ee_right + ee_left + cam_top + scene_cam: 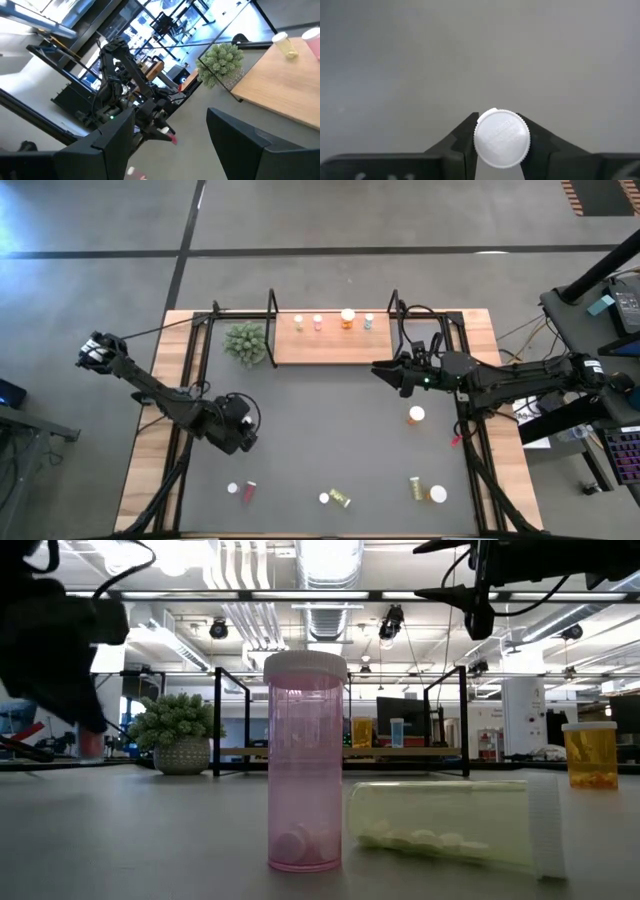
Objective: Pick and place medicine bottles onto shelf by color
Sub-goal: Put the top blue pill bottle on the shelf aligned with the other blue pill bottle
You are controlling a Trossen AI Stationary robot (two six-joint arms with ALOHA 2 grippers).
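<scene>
Reaching straight down, left gripper [501, 150] fingers flanking white-capped bottle [501, 138].

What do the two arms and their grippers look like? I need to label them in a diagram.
Both arms are dark, nearly black, built of jointed segments. The left arm ends in a bulky black gripper; its fingers are matte black wedges. The right arm shows a small green light near its gripper, thin black cables looping above it, and broad, flat dark fingers.
</scene>
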